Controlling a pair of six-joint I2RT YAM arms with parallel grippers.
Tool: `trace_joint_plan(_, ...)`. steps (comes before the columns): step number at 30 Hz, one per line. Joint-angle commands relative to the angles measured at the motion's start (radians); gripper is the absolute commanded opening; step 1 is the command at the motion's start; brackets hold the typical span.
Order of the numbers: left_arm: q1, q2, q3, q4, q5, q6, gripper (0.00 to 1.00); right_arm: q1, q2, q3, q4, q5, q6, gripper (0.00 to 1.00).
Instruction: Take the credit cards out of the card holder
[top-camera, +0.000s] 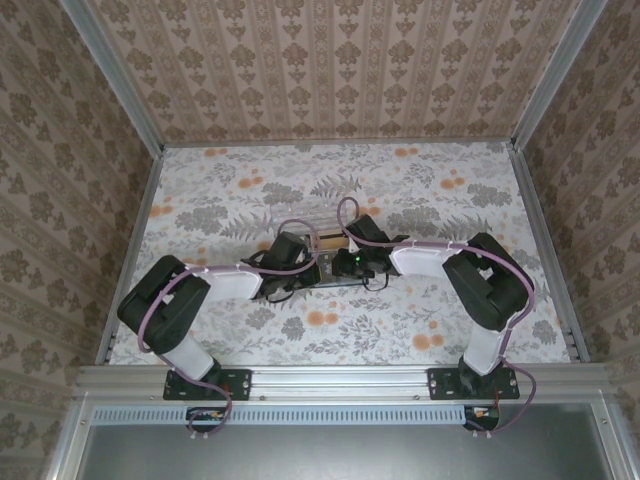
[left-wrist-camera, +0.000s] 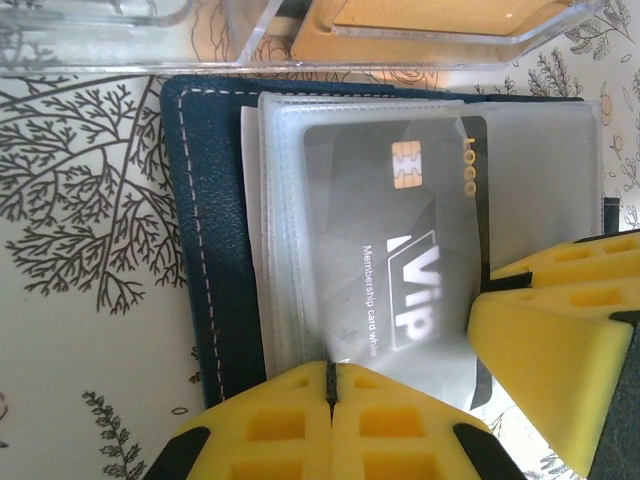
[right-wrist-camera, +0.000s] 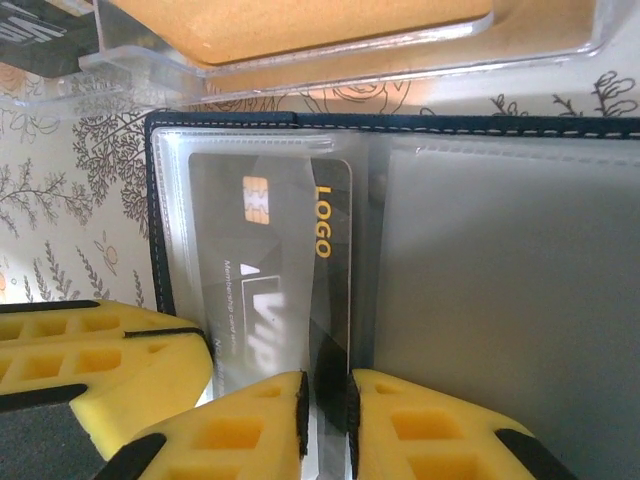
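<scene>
Top view: clear box (top-camera: 318, 220) half covered by the wrists, contents too small to tell. Left wrist view: grey card (left-wrist-camera: 400, 260) hidden at 6 o'clock behind left fingers (left-wrist-camera: 270, 430). The card holder (left-wrist-camera: 215, 250) is partly covered at 3 o'clock, box cut off at 12. Right wrist view: right fingers (right-wrist-camera: 240, 440) cover the card's 6 o'clock end; whether they pinch card or sleeve is unclear.

Softly, evenly lit, barely shadowed. Washed by pale glare on the clear sleeves (left-wrist-camera: 540, 170) toward 2 o'clock at the left wrist; blurred on the yellow fingertips (left-wrist-camera: 270, 430) at 6 o'clock.
</scene>
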Motion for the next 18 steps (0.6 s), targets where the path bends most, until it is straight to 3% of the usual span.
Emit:
trace_joint_plan(1, -0.008, 0.033, -0.018, -0.025, 0.005, -0.014, 0.00, -0.005, 0.019, -0.011, 0.059, -0.049, 0.040, 0.18)
trace_joint_plan(10, -0.007, 0.029, -0.013, -0.069, -0.019, -0.024, 0.00, -0.023, -0.002, -0.050, 0.072, -0.052, 0.053, 0.01)
trace_joint_plan(18, -0.007, 0.017, -0.019, -0.115, -0.046, -0.031, 0.00, -0.067, -0.027, -0.099, 0.090, -0.056, 0.059, 0.00)
